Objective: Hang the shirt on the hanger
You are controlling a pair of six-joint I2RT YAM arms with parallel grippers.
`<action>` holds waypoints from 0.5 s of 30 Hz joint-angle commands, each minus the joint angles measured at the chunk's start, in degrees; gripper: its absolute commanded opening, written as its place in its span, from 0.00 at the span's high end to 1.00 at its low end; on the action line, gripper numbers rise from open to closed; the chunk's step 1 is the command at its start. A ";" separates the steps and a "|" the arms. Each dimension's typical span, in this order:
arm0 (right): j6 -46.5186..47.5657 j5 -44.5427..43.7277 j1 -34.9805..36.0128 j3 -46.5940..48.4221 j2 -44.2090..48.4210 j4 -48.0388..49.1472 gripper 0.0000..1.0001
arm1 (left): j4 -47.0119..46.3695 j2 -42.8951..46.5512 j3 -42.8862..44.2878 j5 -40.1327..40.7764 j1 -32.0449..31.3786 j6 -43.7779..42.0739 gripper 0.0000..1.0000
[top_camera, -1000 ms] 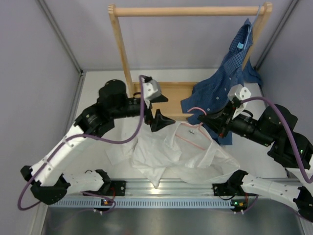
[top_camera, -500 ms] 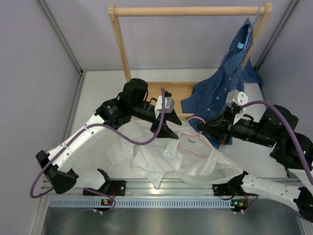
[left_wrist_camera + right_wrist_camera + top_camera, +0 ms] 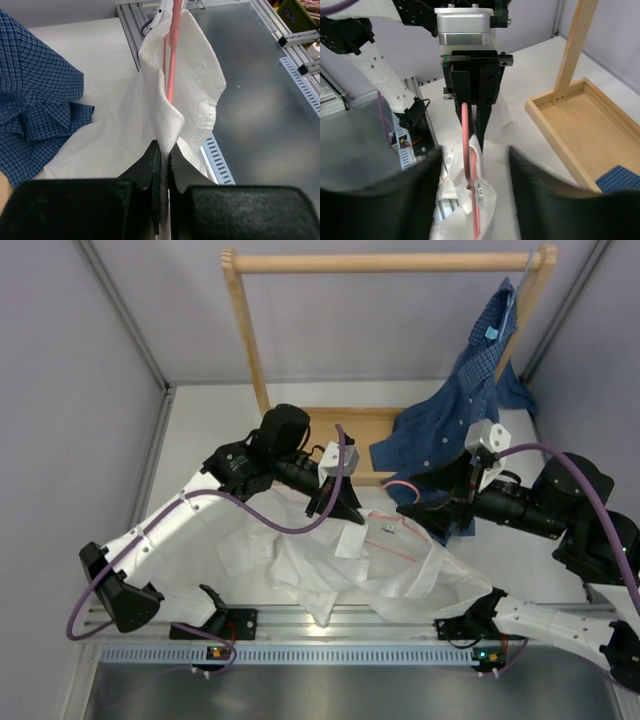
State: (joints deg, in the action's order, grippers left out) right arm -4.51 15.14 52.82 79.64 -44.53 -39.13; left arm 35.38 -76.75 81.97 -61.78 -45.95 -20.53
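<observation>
The white shirt [image 3: 390, 575] lies crumpled on the table between the arms. The pink hanger [image 3: 400, 484] lies inside its collar opening, hook toward the rack. My left gripper [image 3: 345, 514] is shut on a fold of the shirt [image 3: 167, 125] at the collar, and the hanger's pink rod [image 3: 172, 60] runs out of that fold right beside the jaws. My right gripper [image 3: 412, 508] stands open just right of the hook. In the right wrist view its fingers are wide apart around the hanger [image 3: 465, 130] without touching it, above the shirt [image 3: 490, 200].
A wooden rack [image 3: 385, 262] stands at the back with its tray base [image 3: 350, 430] on the table. A blue checked shirt [image 3: 460, 410] hangs from the rack's right end and drapes down beside my right arm. A metal rail [image 3: 330, 625] runs along the near edge.
My left arm swung right to the shirt's collar and its jaws closed on the fabric. My right gripper, shut at the hanger's hook before, has opened.
</observation>
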 commanded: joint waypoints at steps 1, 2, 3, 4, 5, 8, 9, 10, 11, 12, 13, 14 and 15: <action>1.61 -2.73 0.09 -1.75 3.30 2.31 0.34 | 5.83 0.20 4.23 -2.73 -0.01 -4.68 1.00; 1.87 -4.74 0.09 -2.98 5.84 1.09 0.31 | 7.76 0.28 4.68 -2.73 -0.01 -5.39 1.00; 2.05 -7.46 0.18 -3.34 7.25 -2.49 0.29 | 8.74 0.81 5.03 -2.65 -0.01 -5.83 1.00; 2.14 -11.14 0.18 -4.04 10.31 -4.27 0.29 | 9.62 1.07 5.47 -2.38 -0.01 -6.62 1.00; 2.23 -11.79 0.18 -4.22 11.56 -6.28 0.31 | 11.54 1.51 5.65 -2.03 -0.01 -6.97 1.00; 2.75 -6.63 0.09 -4.75 15.51 -14.72 0.26 | 12.96 3.36 6.18 -1.07 -0.01 -7.59 1.00; 2.84 -3.57 0.18 -5.36 16.49 -16.05 0.22 | 13.57 3.88 6.44 -1.06 -0.01 -7.59 1.00; 3.10 -1.71 0.18 -7.63 18.06 -17.28 0.21 | 13.75 4.67 6.70 -1.41 -0.01 -7.76 1.00; 3.46 0.66 0.09 -8.87 18.51 -17.81 0.21 | 13.84 5.03 6.88 -1.76 -0.01 -7.59 1.00; 3.98 5.64 0.09 -9.75 18.52 -18.17 0.21 | 13.76 5.21 7.06 -1.85 -0.01 -7.50 1.00; 3.99 7.43 0.09 -11.15 18.26 -18.69 0.23 | 13.76 5.38 7.32 -1.77 -0.01 -7.42 1.00; 3.99 8.76 0.18 -11.69 17.04 -18.78 0.25 | 13.76 5.12 7.58 -1.77 -0.01 -6.63 1.00; 3.99 11.03 0.09 -12.04 16.24 -18.96 0.30 | 13.84 4.95 8.11 -1.85 -0.01 -6.19 1.00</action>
State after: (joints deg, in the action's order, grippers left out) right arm -1.45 17.56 52.77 70.15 -24.69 -53.10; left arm 48.99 -73.32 86.89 -61.08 -45.95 -26.00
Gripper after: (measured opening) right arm 0.733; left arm 0.068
